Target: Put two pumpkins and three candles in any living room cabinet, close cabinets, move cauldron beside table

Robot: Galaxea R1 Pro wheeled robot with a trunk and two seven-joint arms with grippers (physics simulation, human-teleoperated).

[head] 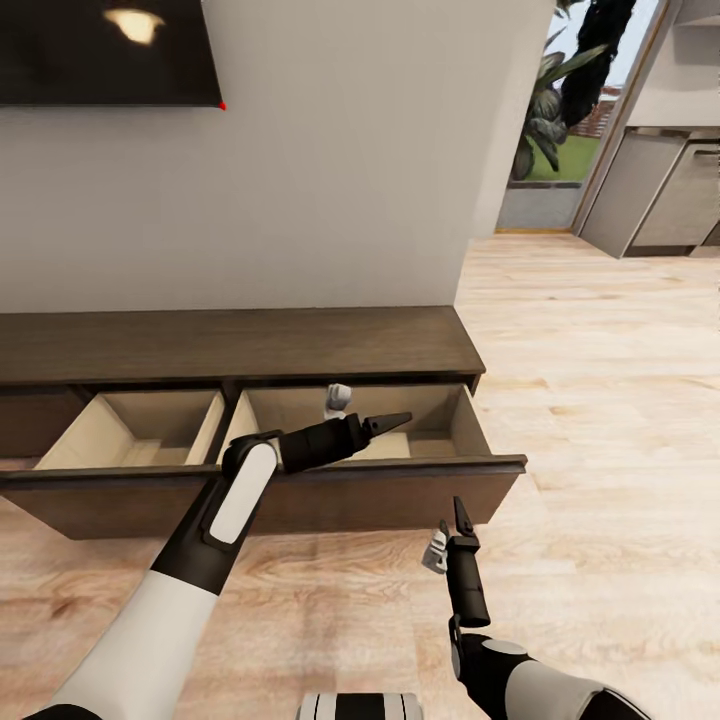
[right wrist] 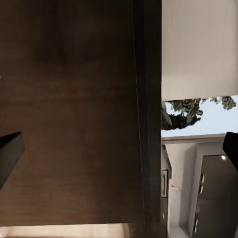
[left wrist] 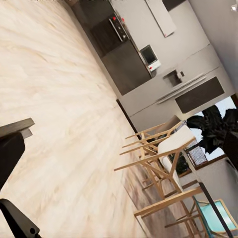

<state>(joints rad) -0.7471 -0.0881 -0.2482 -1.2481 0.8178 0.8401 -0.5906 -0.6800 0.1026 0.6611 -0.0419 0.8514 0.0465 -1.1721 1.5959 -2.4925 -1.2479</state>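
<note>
The cabinet (head: pixel 240 345) is a long, low dark-wood unit against the wall, with two pale-lined drawers pulled out. My left gripper (head: pixel 395 422) hovers over the right drawer (head: pixel 455 425), pointing right. In the left wrist view its fingers (left wrist: pixel 17 131) stand apart with nothing between them, so it is open. My right gripper (head: pixel 452 515) points up at that drawer's dark front (head: pixel 400 490) from just below. It is open, and in the right wrist view the front panel (right wrist: pixel 74 109) lies between the spread fingers. The left drawer (head: pixel 140 430) looks bare inside. The pumpkins, candles and cauldron are out of view.
A dark screen (head: pixel 100 50) hangs on the wall above the cabinet. Light wood floor (head: pixel 600 400) spreads to the right toward grey kitchen units (head: pixel 660 190) and a plant (head: pixel 560 100). In the left wrist view, wooden chairs (left wrist: pixel 163 158) stand on the floor.
</note>
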